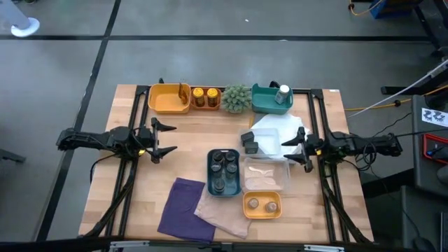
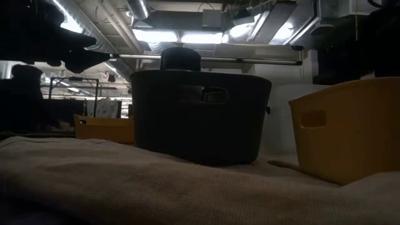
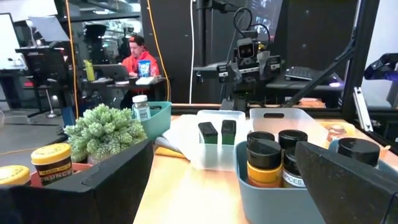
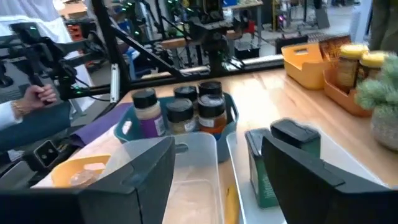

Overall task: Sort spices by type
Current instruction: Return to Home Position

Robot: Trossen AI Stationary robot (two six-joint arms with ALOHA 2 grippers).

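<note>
Several dark-lidded spice jars (image 1: 224,171) stand in a blue-grey tray (image 1: 209,183) at the table's middle. Two yellow-lidded jars (image 1: 205,96) stand in an orange tray at the far edge. A white bottle (image 1: 283,93) stands in a teal tray (image 1: 263,102). Two small jars (image 1: 262,204) lie in an orange tray (image 1: 262,213) near the front. Two dark boxes (image 1: 248,141) stand on a white tray (image 1: 280,127). My left gripper (image 1: 162,138) hovers open, left of the blue-grey tray. My right gripper (image 1: 292,150) hovers open, right of the white tray. Neither has anything between its fingers.
A yellow tray (image 1: 166,100) and a green spiky plant (image 1: 236,99) stand at the far edge. A clear tray (image 1: 266,175) lies right of the blue-grey one. A purple cloth (image 1: 180,208) and a tan cloth (image 1: 220,213) lie near the front. A person sits in the room beyond.
</note>
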